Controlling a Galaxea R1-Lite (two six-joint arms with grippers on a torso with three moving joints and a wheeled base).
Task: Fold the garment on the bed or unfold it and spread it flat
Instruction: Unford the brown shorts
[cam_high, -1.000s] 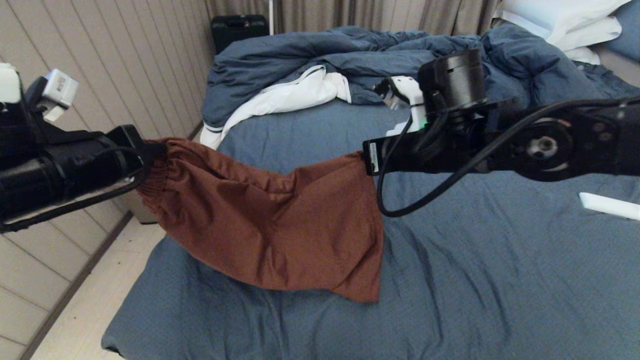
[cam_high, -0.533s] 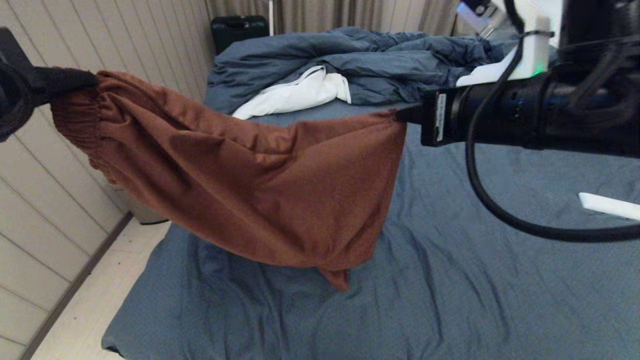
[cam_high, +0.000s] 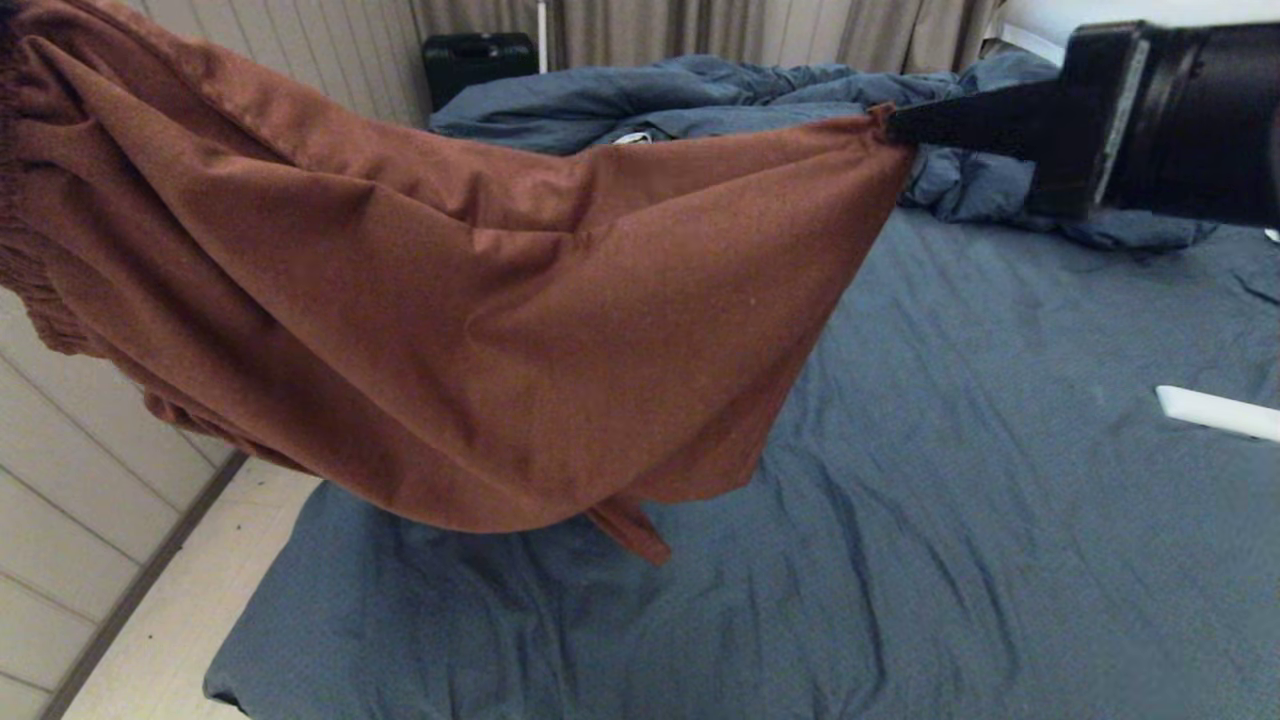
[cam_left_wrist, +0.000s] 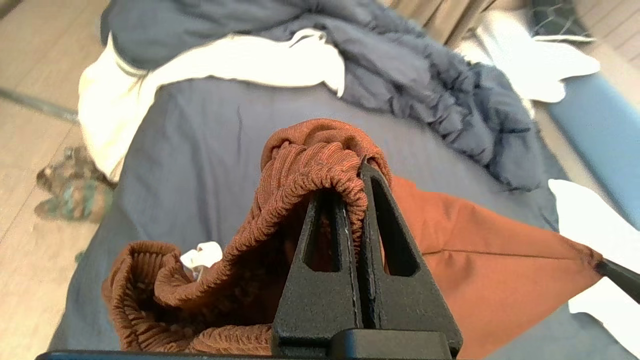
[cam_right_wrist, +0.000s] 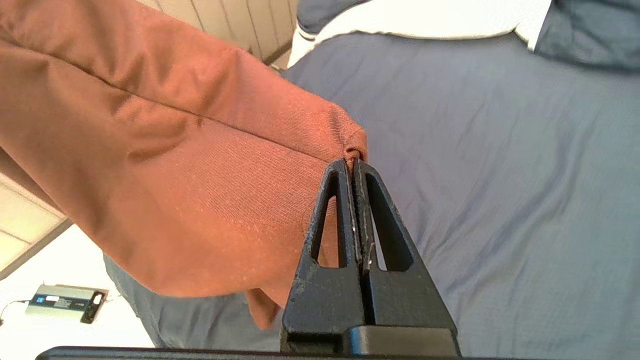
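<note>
A: While the head view is up, where are the rust-brown shorts (cam_high: 480, 330)?

B: Hanging in the air above the bed (cam_high: 950, 500), stretched between the two arms. One end runs off the upper left corner of the view; the opposite corner is pinched by the right gripper (cam_high: 895, 122) at the upper right. The lowest fold dangles just over the slate-blue sheet; whether it touches, I cannot tell. The left gripper itself is outside this view.

A: What else is there?

B: A rumpled blue duvet (cam_high: 760, 95) lies across the far end of the bed, a black case (cam_high: 478, 58) stands by the wall behind it, and a white flat object (cam_high: 1215, 412) lies on the sheet at the right edge.

A: And the left wrist view?

B: The left gripper (cam_left_wrist: 361, 167) has its fingers pressed together on the ribbed elastic waistband, which bunches over the fingertips. A small white tag-like patch shows inside the gathered waistband. Below it lie the sheet and the duvet with its white lining (cam_left_wrist: 220, 60) turned out. At the far corner of the cloth the tip of the right gripper shows.

A: The right wrist view?

B: The right gripper's fingers are clamped tight on a small corner of the shorts' hem, with the cloth falling away toward the bed's edge. A small grey device (cam_right_wrist: 65, 302) lies on the pale floor beside the bed.
</note>
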